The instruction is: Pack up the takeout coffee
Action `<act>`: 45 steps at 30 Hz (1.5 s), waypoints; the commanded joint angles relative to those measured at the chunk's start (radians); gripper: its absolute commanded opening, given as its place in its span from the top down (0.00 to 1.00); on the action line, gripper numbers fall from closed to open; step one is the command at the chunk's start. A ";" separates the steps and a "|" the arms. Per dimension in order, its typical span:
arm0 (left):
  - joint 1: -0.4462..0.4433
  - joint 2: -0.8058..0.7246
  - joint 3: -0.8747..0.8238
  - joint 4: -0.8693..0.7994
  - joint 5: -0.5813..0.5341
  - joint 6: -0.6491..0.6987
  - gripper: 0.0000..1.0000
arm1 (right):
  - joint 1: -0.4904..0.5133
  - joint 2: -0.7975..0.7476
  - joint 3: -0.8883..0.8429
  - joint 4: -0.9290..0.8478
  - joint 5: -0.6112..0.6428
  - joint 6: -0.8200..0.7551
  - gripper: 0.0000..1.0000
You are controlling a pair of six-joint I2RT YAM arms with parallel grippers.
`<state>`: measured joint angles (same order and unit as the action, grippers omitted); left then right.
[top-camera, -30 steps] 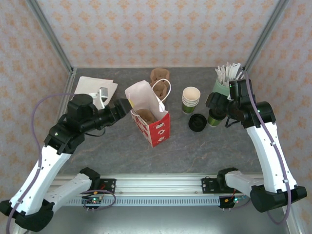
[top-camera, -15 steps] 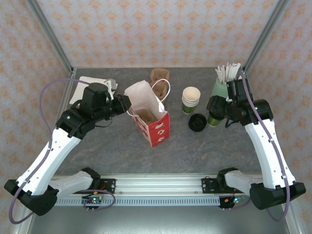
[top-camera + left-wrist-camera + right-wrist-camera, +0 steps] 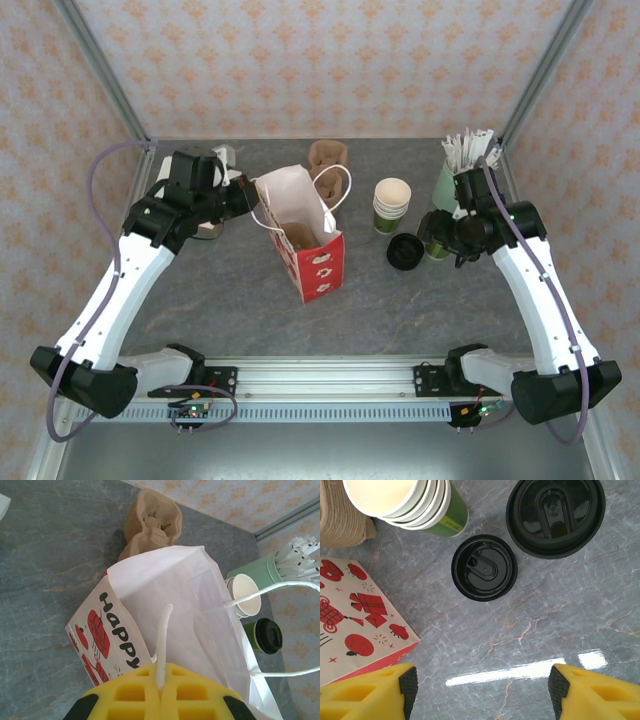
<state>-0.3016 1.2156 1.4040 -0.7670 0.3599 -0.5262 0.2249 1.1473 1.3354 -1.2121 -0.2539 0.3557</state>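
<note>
Pinches the white paper handle of the red-and-white printed paper gift bag with the left hand, shut tight on it, and so props the bag's mouth open on the grey marbled worktop. Carries the right hand spread wide, nothing between its yellow fingers, angled down at bare worktop.

Finds the takeout coffee, a dark green paper cup with a round black plastic lid, standing upright and outside that gap: up and toward the right edge of the wrist view, not between the fingers. Has a loose round black plastic lid lying flat just beside the cup, on the bag's side, and a stack of open dark green paper cups with cream insides beyond that.

Puts the right arm far nearer the cup than the left, with the bag across the loose lid from it. Probably needs to slide the open hand over until the fingers straddle the cup's vertical wall, then close below the lid. Risks tipping the cup or nudging the loose lid if closing off-centre.
</note>
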 commanded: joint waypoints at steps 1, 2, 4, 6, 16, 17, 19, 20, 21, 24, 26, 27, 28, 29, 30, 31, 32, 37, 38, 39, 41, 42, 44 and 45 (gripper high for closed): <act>0.024 0.015 0.056 -0.028 0.045 0.072 0.98 | 0.031 -0.001 -0.027 -0.028 -0.005 0.045 0.28; 0.032 0.021 0.067 -0.033 0.051 0.080 0.98 | 0.041 0.002 -0.032 -0.034 0.012 0.051 0.28; 0.051 0.029 0.076 -0.034 0.055 0.088 0.98 | 0.056 0.001 -0.042 -0.039 0.055 0.061 0.28; 0.064 0.041 0.084 -0.028 0.080 0.093 0.96 | 0.062 0.002 -0.054 -0.034 0.077 0.065 0.26; 0.076 0.027 0.104 -0.079 0.124 0.106 0.42 | 0.015 0.014 -0.035 0.008 0.194 -0.012 0.06; 0.076 0.021 0.104 -0.085 0.130 0.101 0.32 | 0.000 0.012 -0.038 0.019 0.183 -0.022 0.05; 0.076 0.012 0.102 -0.092 0.144 0.090 0.22 | -0.019 0.013 -0.040 0.031 0.180 -0.044 0.00; 0.076 0.007 0.103 -0.099 0.151 0.085 0.17 | -0.027 0.017 -0.041 0.032 0.186 -0.053 0.01; 0.076 0.004 0.102 -0.105 0.161 0.083 0.12 | -0.038 0.021 -0.040 0.034 0.188 -0.065 0.01; 0.076 -0.025 0.084 -0.103 0.189 0.069 0.00 | -0.078 0.031 -0.052 0.048 0.156 -0.099 0.01; 0.078 -0.051 0.070 -0.091 0.197 0.052 0.00 | -0.112 0.080 -0.063 0.063 0.115 -0.124 0.01; 0.077 -0.063 0.067 -0.092 0.194 0.046 0.00 | -0.118 0.100 -0.060 0.062 0.124 -0.131 0.01; 0.079 -0.075 0.068 -0.096 0.189 0.044 0.00 | -0.120 0.119 -0.056 0.061 0.133 -0.145 0.01; 0.081 -0.087 0.066 -0.102 0.184 0.043 0.00 | -0.123 0.140 -0.048 0.061 0.141 -0.156 0.01; 0.083 -0.102 0.060 -0.105 0.179 0.042 0.00 | -0.126 0.162 -0.038 0.061 0.144 -0.167 0.01; 0.083 -0.116 0.053 -0.105 0.177 0.041 0.00 | -0.129 0.180 -0.031 0.066 0.140 -0.180 0.01; 0.084 -0.131 0.043 -0.103 0.175 0.043 0.00 | -0.135 0.203 -0.024 0.069 0.138 -0.191 0.01; 0.085 -0.202 -0.037 -0.114 0.160 0.050 0.00 | -0.176 0.300 0.017 0.069 0.140 -0.232 0.01; 0.085 -0.216 -0.057 -0.116 0.149 0.051 0.00 | -0.180 0.315 0.026 0.068 0.143 -0.238 0.01; 0.085 -0.232 -0.075 -0.117 0.142 0.052 0.00 | -0.180 0.326 0.035 0.070 0.144 -0.246 0.01; 0.085 -0.254 -0.103 -0.121 0.133 0.054 0.00 | -0.182 0.346 0.042 0.081 0.139 -0.263 0.01; 0.085 -0.262 -0.114 -0.122 0.130 0.057 0.00 | -0.183 0.357 0.047 0.087 0.131 -0.269 0.01; 0.084 -0.271 -0.122 -0.130 0.116 0.059 0.00 | -0.189 0.386 0.060 0.089 0.110 -0.279 0.01; 0.085 -0.272 -0.126 -0.134 0.111 0.063 0.00 | -0.190 0.401 0.065 0.092 0.110 -0.282 0.01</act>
<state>-0.2214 0.9630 1.2896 -0.8803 0.5072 -0.4721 0.0437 1.5162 1.3632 -1.1320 -0.1379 0.1112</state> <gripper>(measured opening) 0.998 0.992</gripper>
